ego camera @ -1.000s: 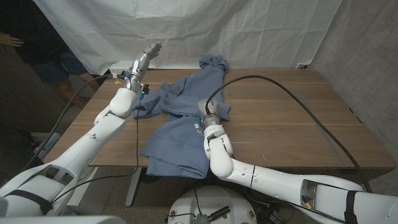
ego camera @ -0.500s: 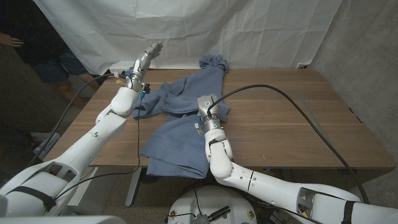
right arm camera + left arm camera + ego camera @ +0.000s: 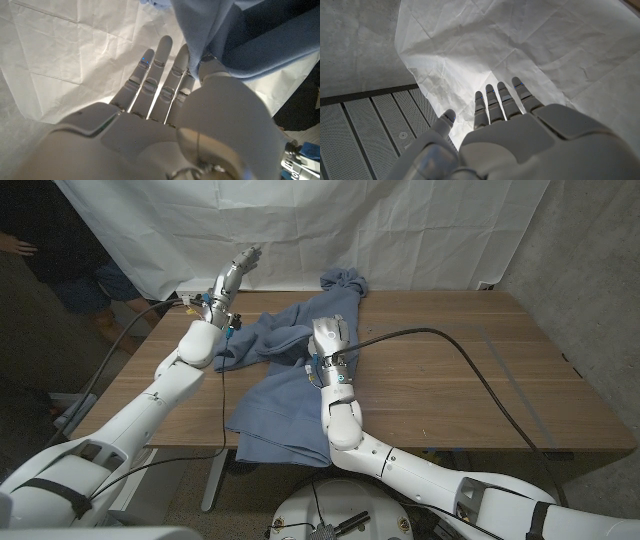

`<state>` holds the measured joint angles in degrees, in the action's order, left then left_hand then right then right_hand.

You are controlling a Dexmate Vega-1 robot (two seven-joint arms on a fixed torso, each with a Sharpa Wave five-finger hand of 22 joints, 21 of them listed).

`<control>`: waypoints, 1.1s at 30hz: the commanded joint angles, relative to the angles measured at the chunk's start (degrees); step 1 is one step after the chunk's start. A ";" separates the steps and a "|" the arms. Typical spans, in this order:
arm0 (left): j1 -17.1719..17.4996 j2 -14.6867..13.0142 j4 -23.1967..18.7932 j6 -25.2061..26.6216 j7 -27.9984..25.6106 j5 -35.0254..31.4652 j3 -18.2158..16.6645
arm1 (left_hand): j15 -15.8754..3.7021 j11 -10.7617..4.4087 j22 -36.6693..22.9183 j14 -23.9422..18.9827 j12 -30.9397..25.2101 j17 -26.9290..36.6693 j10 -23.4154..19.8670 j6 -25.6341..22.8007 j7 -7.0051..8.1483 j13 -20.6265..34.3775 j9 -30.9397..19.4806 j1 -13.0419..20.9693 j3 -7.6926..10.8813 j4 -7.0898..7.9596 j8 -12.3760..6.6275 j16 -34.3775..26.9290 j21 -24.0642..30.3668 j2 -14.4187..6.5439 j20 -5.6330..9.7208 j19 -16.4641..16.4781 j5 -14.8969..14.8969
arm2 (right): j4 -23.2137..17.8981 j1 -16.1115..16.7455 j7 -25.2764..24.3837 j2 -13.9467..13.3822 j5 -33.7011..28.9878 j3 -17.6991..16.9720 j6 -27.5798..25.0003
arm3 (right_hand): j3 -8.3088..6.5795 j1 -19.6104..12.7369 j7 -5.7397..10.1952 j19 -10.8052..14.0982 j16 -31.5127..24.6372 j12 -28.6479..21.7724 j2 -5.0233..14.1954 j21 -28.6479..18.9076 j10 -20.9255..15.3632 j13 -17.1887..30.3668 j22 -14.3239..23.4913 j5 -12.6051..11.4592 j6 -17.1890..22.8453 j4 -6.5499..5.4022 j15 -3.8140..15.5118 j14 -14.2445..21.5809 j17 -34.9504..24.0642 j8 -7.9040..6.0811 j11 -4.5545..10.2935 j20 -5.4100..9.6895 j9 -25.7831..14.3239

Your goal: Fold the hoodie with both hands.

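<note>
The blue hoodie [image 3: 290, 370] is lying rumpled across the wooden table [image 3: 450, 380], its near edge hanging over. A fold is being pinched by the right hand [image 3: 328, 338] and has been carried farther back and higher than a second ago. The left hand [image 3: 240, 268] is still raised, fingers extended, holding nothing.

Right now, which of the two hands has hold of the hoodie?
The right hand: the blue hoodie is pinched between its thumb and fingers in its wrist view. The left hand is raised off the cloth, fingers apart, holding nothing.
</note>
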<state>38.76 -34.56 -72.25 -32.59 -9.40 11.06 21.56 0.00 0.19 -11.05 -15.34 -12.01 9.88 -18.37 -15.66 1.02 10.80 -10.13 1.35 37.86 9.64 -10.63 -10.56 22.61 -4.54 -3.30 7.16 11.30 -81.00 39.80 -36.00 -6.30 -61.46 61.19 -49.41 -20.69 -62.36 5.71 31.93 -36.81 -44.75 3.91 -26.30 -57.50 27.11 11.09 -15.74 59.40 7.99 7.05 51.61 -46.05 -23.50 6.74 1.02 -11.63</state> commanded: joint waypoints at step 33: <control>7.11 -1.16 -3.62 -7.91 0.99 3.37 -5.77 | 0.33 0.32 -0.25 0.46 0.28 0.18 0.27 0.46 -0.20 0.25 -0.07 -0.12 -0.26 0.16 0.13 -0.05 -0.16 -3.72 -0.61 0.52 0.21 | 17.43 -12.25 -10.79 13.61 43.44 -6.30 29.84 | 1.09 -0.69 -3.24 1.18 -0.36 -0.99 0.34 -1.57 -1.19 -0.16 0.47 -0.24 3.22 0.41 5.13 1.88 -1.86 0.92 -1.84 -1.77 -0.52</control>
<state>44.79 -36.32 -76.26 -38.13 -9.03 13.55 16.77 0.21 0.40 -11.05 -15.13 -12.01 9.88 -18.16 -15.35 0.71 10.80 -10.13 1.35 37.70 9.80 -10.63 -10.56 22.61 -4.54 -3.91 7.35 11.30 -69.71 30.94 -48.49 3.68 -27.07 56.48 -26.84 -19.67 -62.42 5.61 32.73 -36.80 -45.18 3.94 -27.59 -58.45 26.81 11.35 -15.74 59.49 8.54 7.31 53.09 -47.65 -22.63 5.33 -0.23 -11.78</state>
